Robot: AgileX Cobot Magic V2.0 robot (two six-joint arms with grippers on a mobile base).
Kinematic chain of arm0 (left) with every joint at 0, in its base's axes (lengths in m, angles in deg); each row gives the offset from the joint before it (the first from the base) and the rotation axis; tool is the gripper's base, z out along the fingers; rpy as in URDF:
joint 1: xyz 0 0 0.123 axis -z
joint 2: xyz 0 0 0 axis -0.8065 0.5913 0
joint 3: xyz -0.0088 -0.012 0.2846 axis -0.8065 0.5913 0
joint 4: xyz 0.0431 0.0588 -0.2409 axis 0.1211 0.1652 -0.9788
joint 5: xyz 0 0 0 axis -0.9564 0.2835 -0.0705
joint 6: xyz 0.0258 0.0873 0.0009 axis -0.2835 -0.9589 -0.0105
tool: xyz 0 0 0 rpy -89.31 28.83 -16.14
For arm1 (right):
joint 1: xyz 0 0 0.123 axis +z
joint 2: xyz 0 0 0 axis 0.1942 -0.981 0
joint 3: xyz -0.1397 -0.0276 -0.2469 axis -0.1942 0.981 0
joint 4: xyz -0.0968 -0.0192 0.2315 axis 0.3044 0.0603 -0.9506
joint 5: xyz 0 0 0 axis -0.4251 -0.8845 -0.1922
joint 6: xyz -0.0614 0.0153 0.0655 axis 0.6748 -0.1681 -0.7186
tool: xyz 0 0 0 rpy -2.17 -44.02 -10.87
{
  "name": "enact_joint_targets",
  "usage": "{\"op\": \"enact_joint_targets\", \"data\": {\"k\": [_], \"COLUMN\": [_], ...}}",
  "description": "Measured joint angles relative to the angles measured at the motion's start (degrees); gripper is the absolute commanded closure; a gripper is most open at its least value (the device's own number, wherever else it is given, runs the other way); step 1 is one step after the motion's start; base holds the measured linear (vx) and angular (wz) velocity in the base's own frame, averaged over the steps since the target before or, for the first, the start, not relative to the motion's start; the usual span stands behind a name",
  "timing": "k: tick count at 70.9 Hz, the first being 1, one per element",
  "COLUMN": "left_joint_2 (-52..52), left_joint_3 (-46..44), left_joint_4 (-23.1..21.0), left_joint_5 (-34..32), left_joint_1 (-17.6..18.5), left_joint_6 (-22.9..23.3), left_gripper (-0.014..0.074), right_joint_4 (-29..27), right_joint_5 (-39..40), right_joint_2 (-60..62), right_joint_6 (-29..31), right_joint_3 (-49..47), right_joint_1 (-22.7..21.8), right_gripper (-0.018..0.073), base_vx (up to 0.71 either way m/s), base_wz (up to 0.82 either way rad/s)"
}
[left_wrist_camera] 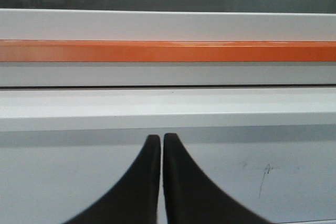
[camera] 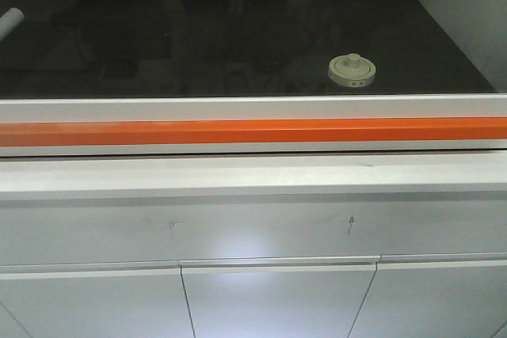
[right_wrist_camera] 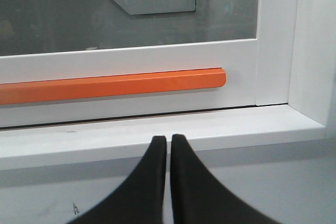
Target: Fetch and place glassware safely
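Jar (camera: pixel 351 70) upright on dark worktop (camera: pixel 198 37) beyond orange bar (camera: pixel 253 131); left end effector (left_wrist_camera: pixel 161 140), right end effector (right_wrist_camera: pixel 168 141) both pressed together, empty.

I see the squat glass jar (camera: pixel 351 70) upright on the dark worktop, right of centre, cream knobbed lid on.

Cream-white jar lid (camera: pixel 351 70) with dark rim marks; orange bar (camera: pixel 253 131); black worktop (camera: pixel 198 45).

A glass sash (camera: pixel 238 37) in a white frame (camera: pixel 253 107) carried an orange bar (camera: pixel 253 131). Below ran a white ledge (camera: pixel 253 176) and grey cabinet doors (camera: pixel 277 302).
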State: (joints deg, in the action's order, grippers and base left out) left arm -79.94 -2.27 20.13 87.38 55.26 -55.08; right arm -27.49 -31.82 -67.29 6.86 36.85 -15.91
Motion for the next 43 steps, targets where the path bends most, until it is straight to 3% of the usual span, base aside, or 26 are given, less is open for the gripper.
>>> {"op": "enact_joint_targets", "data": {"k": [43], "left_joint_2": [0.0], "left_joint_3": [0.0], "left_joint_4": [0.0], "left_joint_5": [0.0], "left_joint_1": [0.0], "left_joint_6": [0.0], "left_gripper": [0.0603], "right_joint_4": [0.0], "right_joint_5": [0.0], "right_joint_2": [0.0], "right_joint_6": [0.0], "right_joint_3": [0.0], "right_joint_1": [0.0], "right_gripper": [0.0563], "base_vx": [0.0], "base_wz": [0.0]}}
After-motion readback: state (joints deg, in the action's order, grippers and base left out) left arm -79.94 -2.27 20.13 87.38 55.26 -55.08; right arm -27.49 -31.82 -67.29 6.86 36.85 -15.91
